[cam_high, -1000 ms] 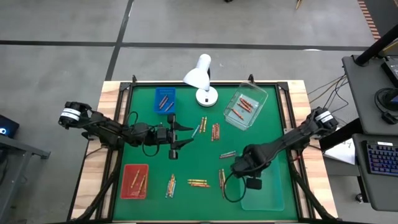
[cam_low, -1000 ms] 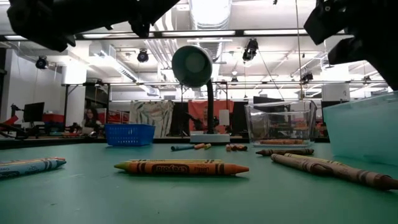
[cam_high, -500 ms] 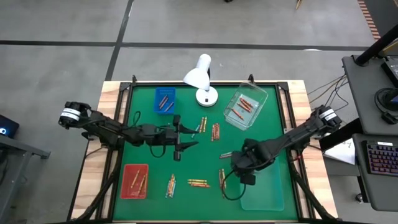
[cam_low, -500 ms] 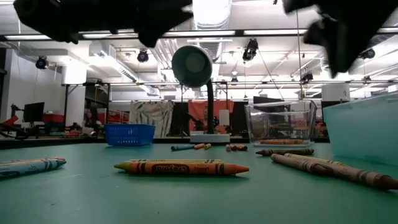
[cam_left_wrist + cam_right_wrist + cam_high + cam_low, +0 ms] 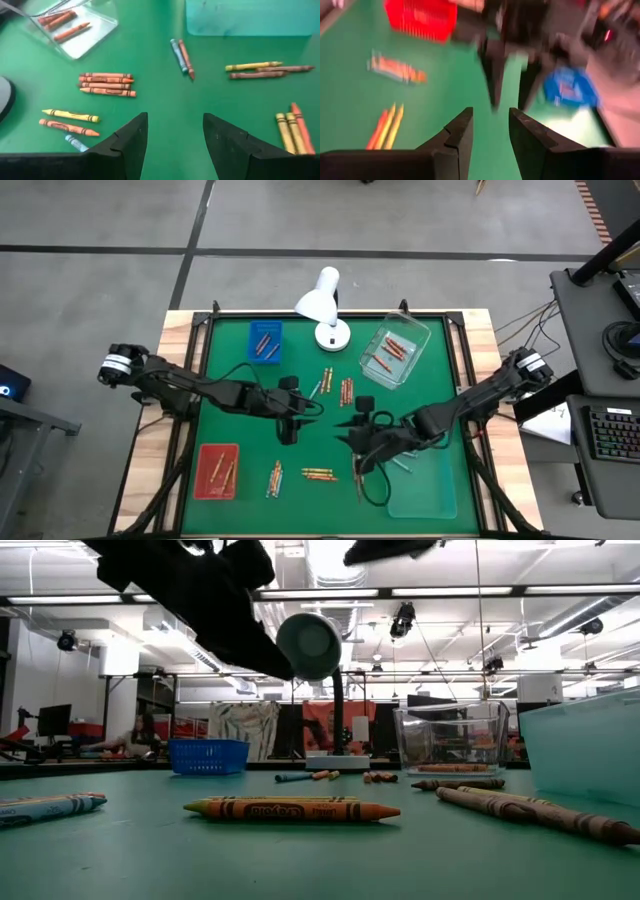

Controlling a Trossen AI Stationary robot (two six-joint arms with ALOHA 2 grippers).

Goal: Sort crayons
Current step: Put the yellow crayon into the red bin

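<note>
The crayons (image 5: 318,474) lie in small groups on the green table (image 5: 230,420). Near the lamp (image 5: 323,305) there is a group of orange-brown ones (image 5: 106,84), and just beside it lie a yellow one (image 5: 70,116) and a blue one. More crayons already rest in the trays: some in the blue tray (image 5: 265,341), some in the red tray (image 5: 217,471), and several red ones in the clear box (image 5: 394,350). The pale green tray (image 5: 425,485) stands at the near right corner; whether it holds crayons cannot be told. In the low view a yellow and an orange crayon (image 5: 292,809) lie closest to the camera. Their paper labels carry dark print, but it is too small to read.

The left gripper (image 5: 174,136) hangs above the middle of the table, and its two fingers stand apart with nothing between them. The right gripper (image 5: 490,131) is also over the middle, close to the left one and facing it. Its fingers show a gap and hold nothing.
</note>
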